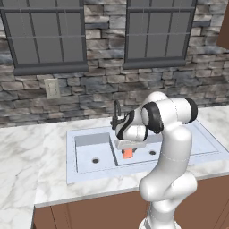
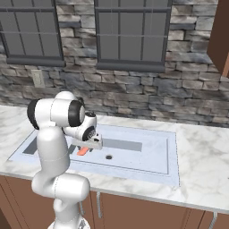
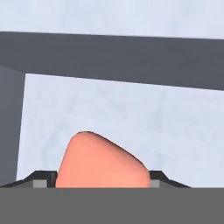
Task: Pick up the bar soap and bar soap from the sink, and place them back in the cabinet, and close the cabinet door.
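Note:
An orange bar soap (image 1: 128, 154) (image 2: 82, 151) (image 3: 100, 159) lies on the floor of the sink's right basin, close to the divider. My gripper (image 1: 129, 149) (image 2: 86, 146) (image 3: 100, 180) reaches down into that basin. In the hand view its dark fingertips (image 3: 43, 178) press against both sides of the soap. The pale grey-blue sink (image 1: 89, 176) (image 2: 174, 156) is set into the marble counter. A reddish-brown wooden edge (image 1: 223, 27) (image 2: 219, 40) hangs at the upper right. I cannot tell whether it is the cabinet or the cabinet door.
A thin black faucet (image 1: 117, 114) curves up behind the sink, just behind my arm. The stone wall with two dark windows (image 1: 44, 36) runs along the back. Marble counter (image 2: 205, 170) spreads on both sides. Brown lower cabinet fronts (image 2: 134, 210) sit under the counter.

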{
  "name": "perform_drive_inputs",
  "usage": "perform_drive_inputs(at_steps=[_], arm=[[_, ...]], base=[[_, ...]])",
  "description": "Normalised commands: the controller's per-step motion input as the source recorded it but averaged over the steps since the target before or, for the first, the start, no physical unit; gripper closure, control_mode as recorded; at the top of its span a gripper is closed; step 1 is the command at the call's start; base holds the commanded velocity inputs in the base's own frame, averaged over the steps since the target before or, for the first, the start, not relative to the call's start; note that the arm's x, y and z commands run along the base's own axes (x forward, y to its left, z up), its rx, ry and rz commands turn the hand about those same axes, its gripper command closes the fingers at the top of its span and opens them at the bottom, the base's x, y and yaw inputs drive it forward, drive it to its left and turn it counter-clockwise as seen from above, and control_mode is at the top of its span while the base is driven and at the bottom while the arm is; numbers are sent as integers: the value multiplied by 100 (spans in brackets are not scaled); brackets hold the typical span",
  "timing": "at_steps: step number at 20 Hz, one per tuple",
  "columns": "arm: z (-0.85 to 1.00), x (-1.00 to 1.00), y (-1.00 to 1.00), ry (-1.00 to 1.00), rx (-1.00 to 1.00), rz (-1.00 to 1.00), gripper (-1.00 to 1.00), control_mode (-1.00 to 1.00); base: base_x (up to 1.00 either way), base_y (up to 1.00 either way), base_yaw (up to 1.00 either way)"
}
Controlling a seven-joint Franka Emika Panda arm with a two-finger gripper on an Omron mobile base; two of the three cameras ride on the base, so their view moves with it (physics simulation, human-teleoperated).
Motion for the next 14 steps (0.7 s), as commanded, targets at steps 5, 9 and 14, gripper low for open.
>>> perform_drive_inputs(at_steps=[5,9,14], arm=[[-4,0,0,0,0,0,100,-100],[13,-6,-5,0,1,0,100,-100],[24,-16,-13,0,2,0,100,-100]], base=[[0,0,0],[0,0,0],[0,0,0]])
